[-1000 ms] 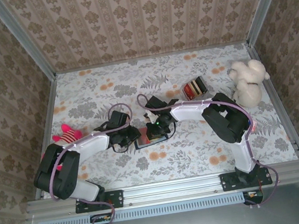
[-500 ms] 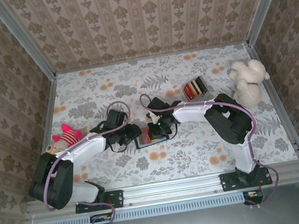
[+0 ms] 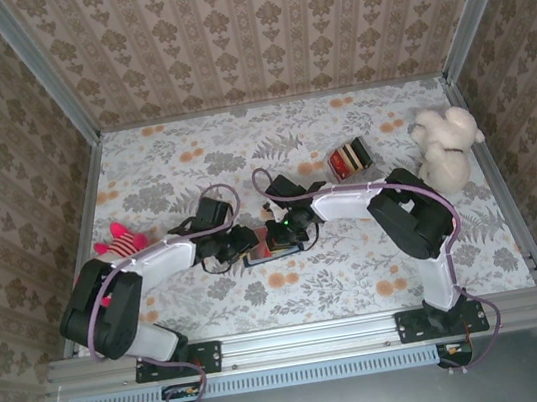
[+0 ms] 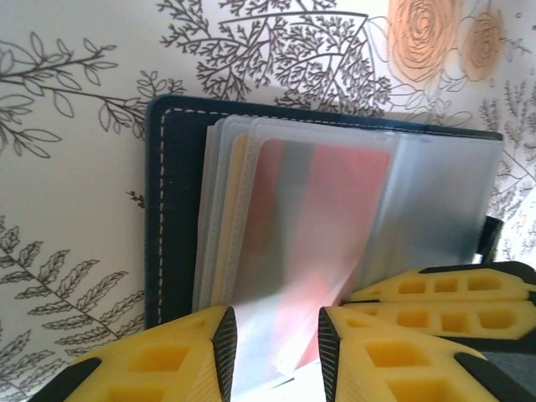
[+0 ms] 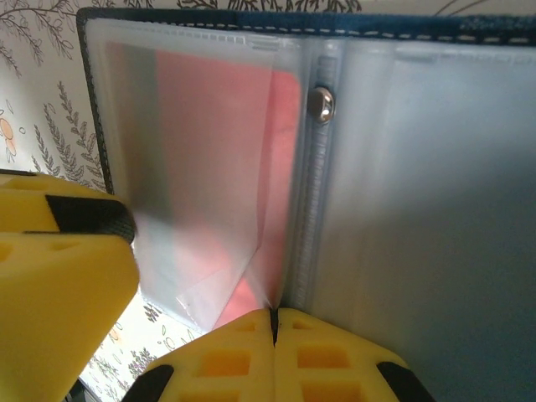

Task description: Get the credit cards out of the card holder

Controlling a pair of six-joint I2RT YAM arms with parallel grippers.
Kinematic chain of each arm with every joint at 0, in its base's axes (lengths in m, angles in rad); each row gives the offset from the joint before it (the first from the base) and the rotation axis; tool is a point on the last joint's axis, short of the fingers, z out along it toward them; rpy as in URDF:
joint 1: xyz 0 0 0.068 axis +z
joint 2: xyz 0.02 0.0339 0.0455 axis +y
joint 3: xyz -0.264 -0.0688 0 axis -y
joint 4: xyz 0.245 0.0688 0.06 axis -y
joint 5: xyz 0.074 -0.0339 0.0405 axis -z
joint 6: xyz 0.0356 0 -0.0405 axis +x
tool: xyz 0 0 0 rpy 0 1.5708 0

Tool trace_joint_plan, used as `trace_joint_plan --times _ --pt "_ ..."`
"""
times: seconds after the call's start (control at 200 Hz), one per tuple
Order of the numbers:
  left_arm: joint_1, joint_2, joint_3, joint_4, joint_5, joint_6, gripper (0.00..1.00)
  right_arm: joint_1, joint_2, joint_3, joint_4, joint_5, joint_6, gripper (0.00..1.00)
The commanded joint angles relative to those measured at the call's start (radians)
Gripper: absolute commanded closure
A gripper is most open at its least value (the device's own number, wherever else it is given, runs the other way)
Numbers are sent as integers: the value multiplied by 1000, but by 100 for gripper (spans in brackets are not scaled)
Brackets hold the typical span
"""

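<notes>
The card holder (image 3: pixel 260 257) lies open on the floral table, a navy wallet (image 4: pixel 174 218) with clear plastic sleeves. A red credit card (image 4: pixel 343 201) sits inside one sleeve, which is lifted off the stack. My left gripper (image 4: pixel 274 352) is open, and the lower edge of that sleeve lies between its yellow fingers. From the other side, my right gripper (image 5: pixel 274 316) is shut on the sleeves at their spine, beside the red card (image 5: pixel 218 151). Seen from above, the left gripper (image 3: pixel 245 242) and right gripper (image 3: pixel 281 234) meet over the wallet.
A red, cream and brown striped block (image 3: pixel 350 158) stands behind the right arm. A white plush bear (image 3: pixel 443 150) sits at the right wall, and a pink striped plush (image 3: pixel 121 241) lies by the left arm. Patterned walls enclose three sides.
My left gripper has shifted slightly right, closer in on the wallet, and its jaws stand a little wider. The right gripper has stayed shut at the sleeves.
</notes>
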State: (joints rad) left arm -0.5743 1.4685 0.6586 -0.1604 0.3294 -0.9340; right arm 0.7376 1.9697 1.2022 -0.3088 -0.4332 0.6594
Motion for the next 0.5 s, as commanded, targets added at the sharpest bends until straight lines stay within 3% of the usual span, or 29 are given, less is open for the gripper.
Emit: trace_joint_plan --times 0.0,0.275,0.495 --pt "5 18 1 -6 -4 17 63 0 -2 -30 -29 58 13 100" --pt "2 59 10 -27 -12 19 61 -3 1 -30 -24 49 13 100" --pt "2 -1 26 -77 -37 44 62 -5 0 -35 -32 59 13 100"
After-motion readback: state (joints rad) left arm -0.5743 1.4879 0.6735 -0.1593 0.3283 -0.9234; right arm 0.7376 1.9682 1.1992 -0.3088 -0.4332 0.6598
